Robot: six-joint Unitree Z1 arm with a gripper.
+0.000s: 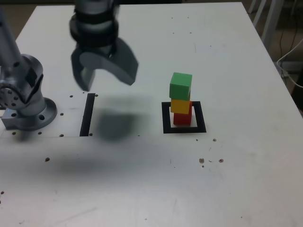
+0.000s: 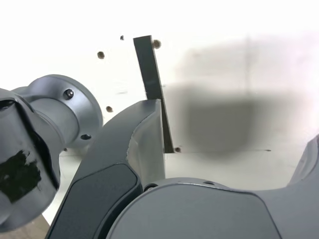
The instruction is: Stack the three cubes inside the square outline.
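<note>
Item 1, arm base point(image 1: 29, 111): sitting at the exterior view's left edge of the white table point(image 1: 246, 179), bolted down.

Item 2, gripper point(image 1: 105, 71): hanging above the table, jaws spread wide and carrying nothing, well apart from the stack; its shadow is falling beside the straight black strip point(image 1: 87, 115), which the wrist view is also showing point(image 2: 152, 84).

Item 3, square outline point(image 1: 184, 118): lying right of centre, holding the stack.

Item 4, red cube point(image 1: 182, 118): resting at the bottom; yellow cube point(image 1: 181, 105) sitting on it; green cube point(image 1: 181, 85) topping it, looking slightly skewed.

Handling note: the stacking appears complete. Judged best practice is keeping the empty gripper high and clear of the tower while retreating, avoiding any sweep toward the exterior view's right.
</note>
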